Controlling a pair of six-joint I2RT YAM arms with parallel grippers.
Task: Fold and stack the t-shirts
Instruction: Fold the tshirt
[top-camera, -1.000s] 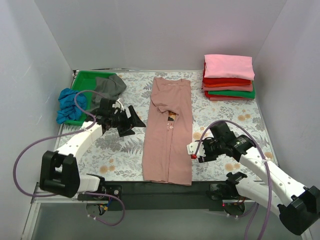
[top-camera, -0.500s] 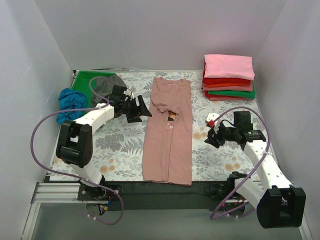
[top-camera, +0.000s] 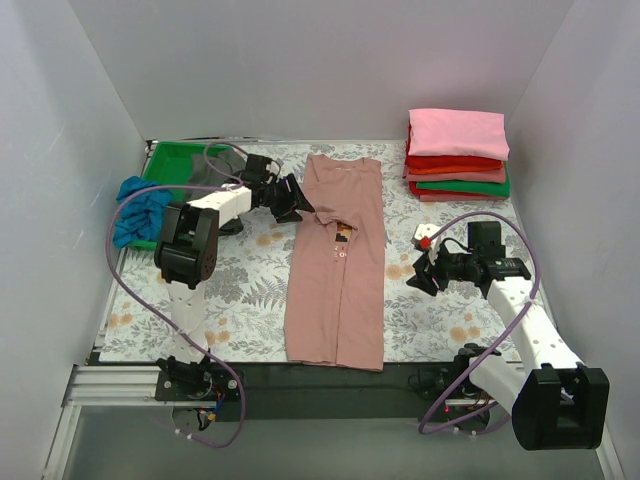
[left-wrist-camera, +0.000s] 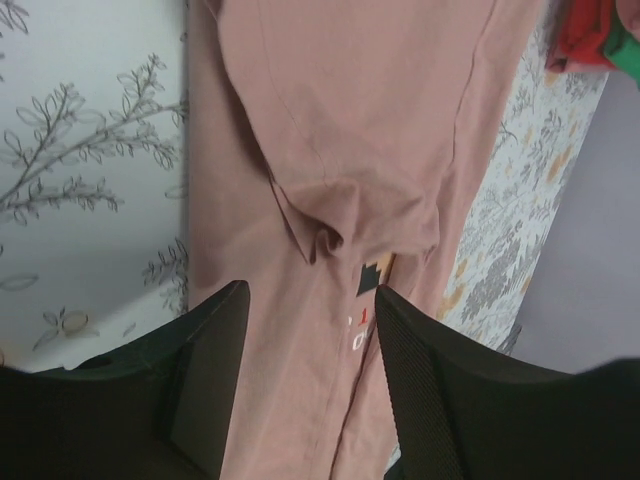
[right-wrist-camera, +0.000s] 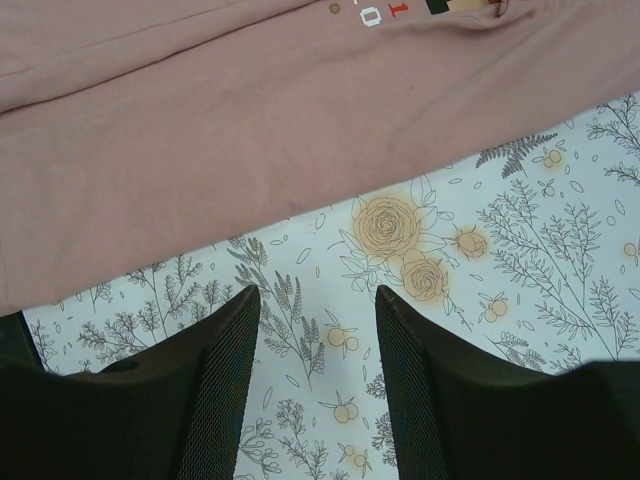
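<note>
I'm seeing the green tray (top-camera: 168, 158) holding a grey tee (top-camera: 207, 171) and a blue tee (top-camera: 135, 208); the left gripper (left-wrist-camera: 305, 312) and right gripper (right-wrist-camera: 316, 312) are hovering with jaws parted, empty.

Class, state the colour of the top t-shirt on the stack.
The top t-shirt is pink, best seen in the top external view.

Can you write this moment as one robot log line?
left claw: open, over pink shirt | right claw: open, beside shirt | stack: back right

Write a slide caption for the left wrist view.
Left gripper open above the dusty-pink t-shirt, sleeve folded in, on the floral table covering.
</note>
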